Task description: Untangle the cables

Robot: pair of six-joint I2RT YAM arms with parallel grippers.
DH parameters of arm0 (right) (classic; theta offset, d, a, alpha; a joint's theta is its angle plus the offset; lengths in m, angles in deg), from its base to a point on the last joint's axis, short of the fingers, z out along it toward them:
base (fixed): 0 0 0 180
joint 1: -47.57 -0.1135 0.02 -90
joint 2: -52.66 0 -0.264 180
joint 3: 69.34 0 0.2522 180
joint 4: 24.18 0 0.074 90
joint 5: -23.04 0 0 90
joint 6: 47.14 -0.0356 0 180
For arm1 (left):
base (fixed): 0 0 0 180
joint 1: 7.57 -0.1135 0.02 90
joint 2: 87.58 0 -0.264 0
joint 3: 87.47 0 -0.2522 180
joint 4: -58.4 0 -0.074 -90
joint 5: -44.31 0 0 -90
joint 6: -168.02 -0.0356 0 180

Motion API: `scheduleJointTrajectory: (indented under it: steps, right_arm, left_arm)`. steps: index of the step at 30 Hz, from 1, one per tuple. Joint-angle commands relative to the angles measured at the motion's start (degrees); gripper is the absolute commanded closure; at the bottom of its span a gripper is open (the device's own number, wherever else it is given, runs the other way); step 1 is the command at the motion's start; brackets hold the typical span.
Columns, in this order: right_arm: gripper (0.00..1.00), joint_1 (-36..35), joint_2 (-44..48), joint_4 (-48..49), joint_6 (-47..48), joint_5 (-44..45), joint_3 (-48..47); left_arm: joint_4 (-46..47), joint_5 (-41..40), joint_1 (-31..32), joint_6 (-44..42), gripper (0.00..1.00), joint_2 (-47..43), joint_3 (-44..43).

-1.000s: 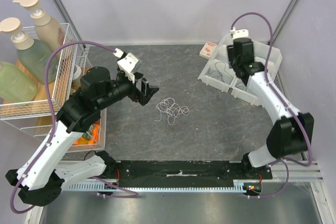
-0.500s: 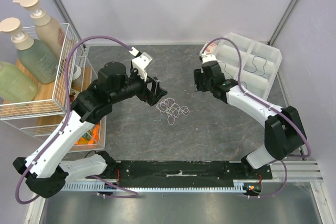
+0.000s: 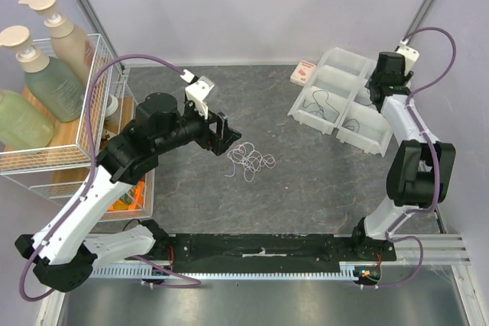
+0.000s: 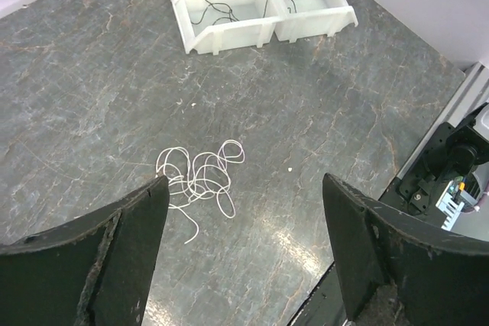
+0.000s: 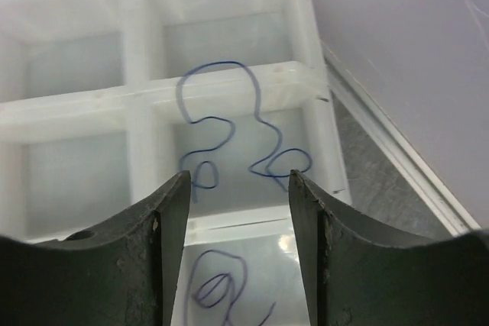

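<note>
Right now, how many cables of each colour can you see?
white cable: 1, a loose tangle
black cable: 1, in the tray
blue cables: 2, in separate tray cells
Total: 4

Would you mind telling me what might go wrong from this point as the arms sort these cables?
The white cable tangle lies bunched by the open left gripper, nearer one finger; closing there could pinch several loops and tighten them. The blue cable drapes over a tray divider beyond the open right gripper, so a finger might snag it.
</note>
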Motion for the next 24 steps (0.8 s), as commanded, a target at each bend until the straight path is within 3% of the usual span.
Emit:
scheduleJointTrajectory:
  steps: [1, 14, 24]
  right_arm:
    - [0.39, 5.56, -4.44, 2.86, 3.65, -1.59, -1.26]
    - [0.50, 7.42, -11.47, 10.34, 13.68, -12.58, -1.51]
    - [0.55, 7.42, -17.63, 7.18, 17.11, -11.54, -6.26]
  left_arm:
    - [-1.43, -2.49, 0.08, -2.15, 0.13, -2.77, -0.33]
    - [-3.19, -3.90, 0.08, -7.86, 0.12, -3.21, 0.02]
    - [-3.10, -4.51, 0.08, -8.13, 0.12, -3.30, 0.73]
